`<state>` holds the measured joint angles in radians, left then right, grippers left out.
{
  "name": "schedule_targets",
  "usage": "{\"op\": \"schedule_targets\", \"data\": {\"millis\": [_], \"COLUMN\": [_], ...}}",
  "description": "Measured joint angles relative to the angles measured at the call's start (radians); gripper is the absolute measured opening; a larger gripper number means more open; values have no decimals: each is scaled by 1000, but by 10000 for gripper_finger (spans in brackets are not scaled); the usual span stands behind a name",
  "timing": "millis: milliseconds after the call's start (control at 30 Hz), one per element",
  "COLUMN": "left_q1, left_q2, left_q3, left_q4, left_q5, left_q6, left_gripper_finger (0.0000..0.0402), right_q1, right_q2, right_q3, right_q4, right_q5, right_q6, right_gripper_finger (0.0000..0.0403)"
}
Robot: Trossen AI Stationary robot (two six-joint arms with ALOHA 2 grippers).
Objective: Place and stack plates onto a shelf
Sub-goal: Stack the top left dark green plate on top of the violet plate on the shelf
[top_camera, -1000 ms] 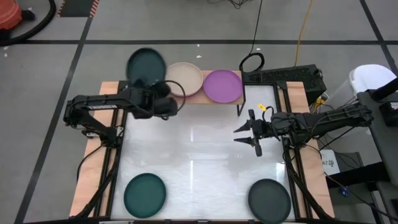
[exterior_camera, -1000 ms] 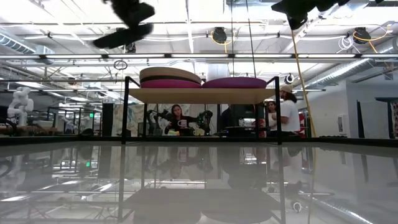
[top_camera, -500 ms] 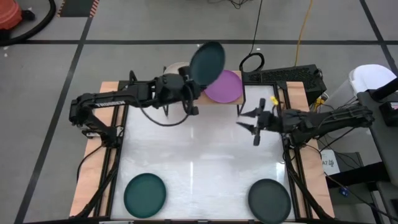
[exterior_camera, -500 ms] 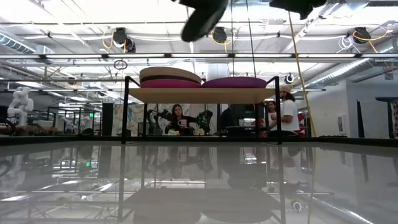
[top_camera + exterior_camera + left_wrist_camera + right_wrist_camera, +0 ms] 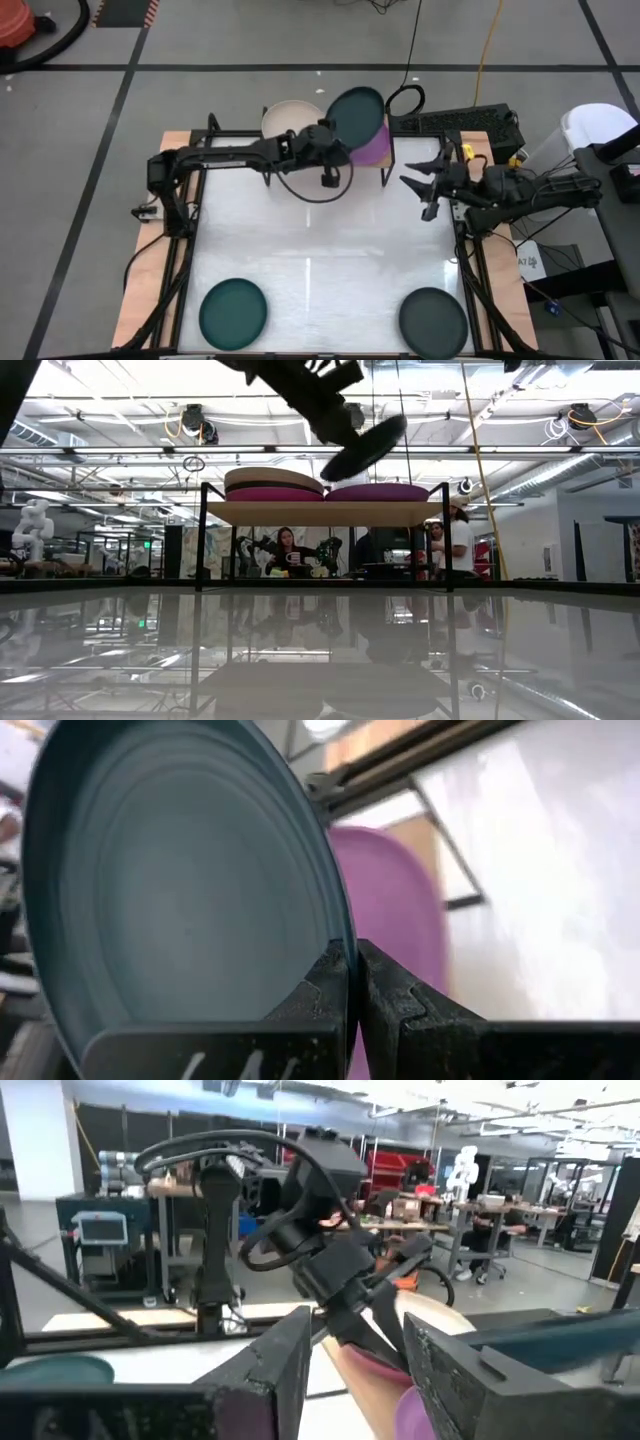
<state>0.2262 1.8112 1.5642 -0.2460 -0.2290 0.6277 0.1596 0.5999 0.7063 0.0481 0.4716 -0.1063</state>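
My left gripper point(image 5: 338, 143) is shut on a dark teal plate point(image 5: 357, 113) held in the air over the shelf's right half, where a purple plate point(image 5: 374, 149) lies. In the low view the teal plate point(image 5: 365, 447) is tilted above the light-wood shelf point(image 5: 325, 513). On the shelf's left half a beige plate point(image 5: 273, 481) sits on a hot pink one point(image 5: 268, 495). My right gripper point(image 5: 416, 196) is open and hovers to the right of the shelf, touching nothing. My left gripper pinches the teal plate's rim point(image 5: 343, 948) between its two fingers, one on the hollow face and one on the back. The fingers come from the table's left. The plate is lifted clear and tilted, above the purple plate point(image 5: 395, 915).
A second dark teal plate point(image 5: 233, 311) lies at the table's near left and a charcoal plate point(image 5: 433, 318) at its near right. A beige plate point(image 5: 290, 118) shows on the shelf's left half. People sit and stand in the room beyond the table.
My left gripper has carried the teal plate from beyond the shelf's left end toward the right, across the beige stack, and it is now over the purple plate and lower. The plate has turned and tipped on the way. My right gripper has drifted toward the right and far edges.
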Motion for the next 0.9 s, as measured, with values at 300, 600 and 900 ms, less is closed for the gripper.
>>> {"op": "schedule_targets", "data": {"millis": [300, 600, 900], "left_q1": [5, 9, 14], "left_q2": [72, 82, 81], "left_q3": [0, 1, 1], "left_q4": [-15, -14, -25], "left_q5": [57, 57, 26], "left_q6": [-1, -34, -74], "left_gripper_finger": [10, 49, 72], "right_q1": [0, 0, 0], "right_q2": [62, 84, 84], "right_q3": [0, 0, 0], "right_q4": [-9, -12, -15], "right_q5": [-4, -4, -4], "right_q6": [13, 8, 8], "right_gripper_finger": [144, 144, 144]}}
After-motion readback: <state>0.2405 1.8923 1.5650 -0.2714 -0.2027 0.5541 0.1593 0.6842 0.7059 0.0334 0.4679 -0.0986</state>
